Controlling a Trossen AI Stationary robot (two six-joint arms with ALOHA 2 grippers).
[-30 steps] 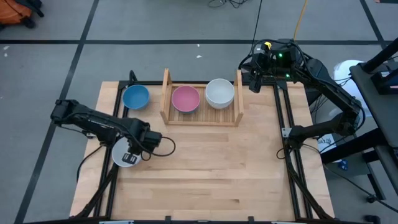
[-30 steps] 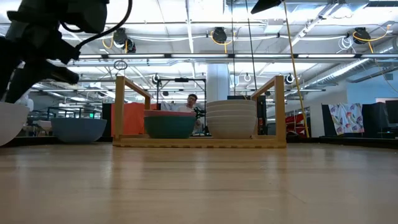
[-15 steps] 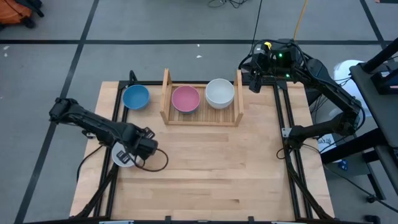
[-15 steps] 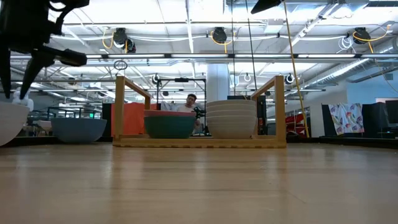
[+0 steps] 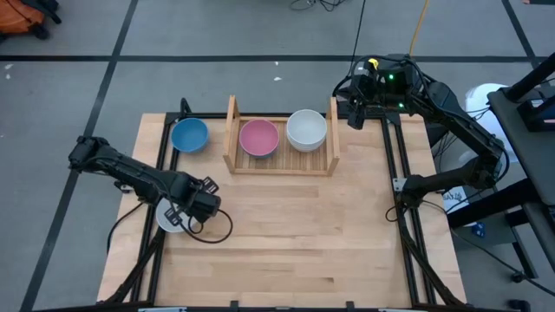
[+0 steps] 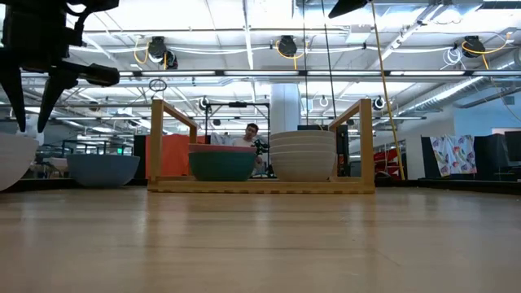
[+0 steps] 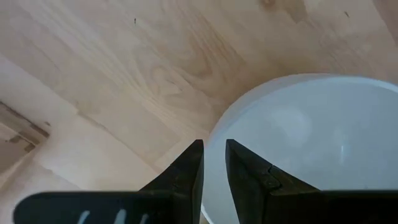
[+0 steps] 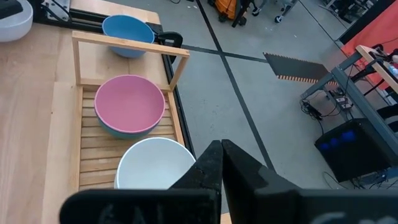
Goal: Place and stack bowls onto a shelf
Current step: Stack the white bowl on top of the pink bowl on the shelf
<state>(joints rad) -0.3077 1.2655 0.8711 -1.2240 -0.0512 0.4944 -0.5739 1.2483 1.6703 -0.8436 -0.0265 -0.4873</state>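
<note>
The left gripper point(image 5: 184, 216) sits low over the white bowl point(image 5: 170, 217) near the table's point(image 5: 286, 243) left edge, and compared with a second ago the arm has swung its wrist in over the bowl, covering more of it from above. Over the last half second it has barely shifted. In the left wrist view the two dark fingers point(image 7: 189, 171) straddle the bowl's point(image 7: 311, 143) rim, one outside, one inside, a narrow gap between them; whether they actually press on the rim I cannot tell. In the low view that bowl point(image 6: 15, 159) rests on the wood at the far left, the gripper point(image 6: 31, 102) right above it.

Nothing else has moved. The shelf point(image 5: 282, 166) stands at the back of the table with the pink bowl point(image 5: 258, 137) stacked on the teal bowl point(image 6: 221, 165) in the middle, and the stack of white bowls point(image 5: 306, 128) to its right. The blue bowl point(image 5: 189, 134) waits just outside the shelf's left panel. The right gripper point(image 5: 354, 114) is parked beyond the shelf's right panel, its fingers point(image 8: 208, 168) pressed together on nothing.
</note>
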